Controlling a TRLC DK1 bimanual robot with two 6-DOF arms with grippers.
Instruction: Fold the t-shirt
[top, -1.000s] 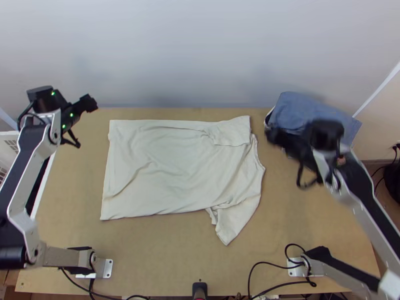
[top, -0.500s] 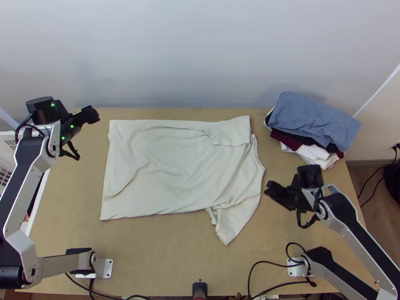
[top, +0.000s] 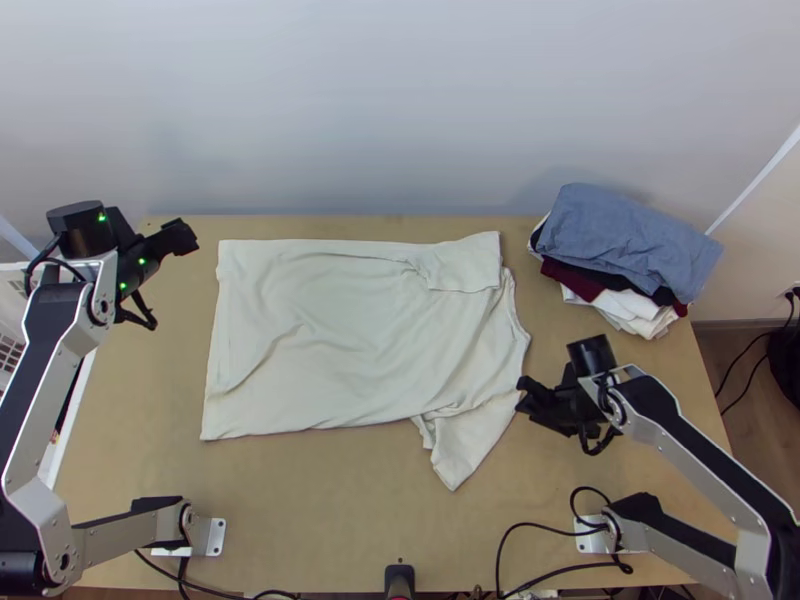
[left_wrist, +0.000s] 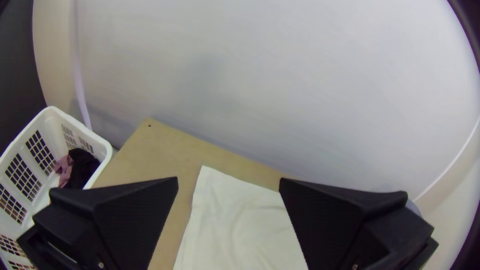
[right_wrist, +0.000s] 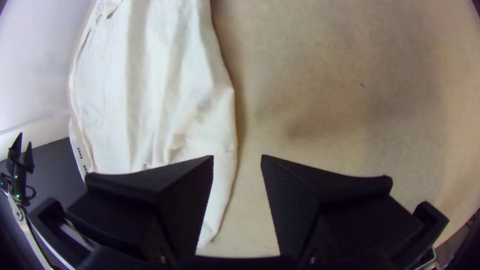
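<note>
The cream t-shirt (top: 340, 340) lies mostly spread on the table with soft creases; one sleeve is folded over at its upper right, the other juts toward the near edge. My left gripper (top: 180, 238) hangs off the shirt's far left corner; in the left wrist view the left gripper (left_wrist: 228, 185) is open, the shirt (left_wrist: 235, 220) beyond it. At the shirt's right edge, close to the jutting sleeve, is my right gripper (top: 524, 396). In the right wrist view the right gripper (right_wrist: 237, 160) stands open, the shirt's edge (right_wrist: 220, 170) between its fingers, not gripped.
A pile of folded clothes (top: 630, 240), blue on top, sits at the table's far right corner. A white basket (left_wrist: 50, 117) with dark and pink cloth stands off the table's left side. Black cables (top: 545, 575) run along the near edge.
The right gripper has come away from the clothes pile toward the near side and then left to the shirt's edge. The left arm has shifted slightly. The shirt lies unchanged.
</note>
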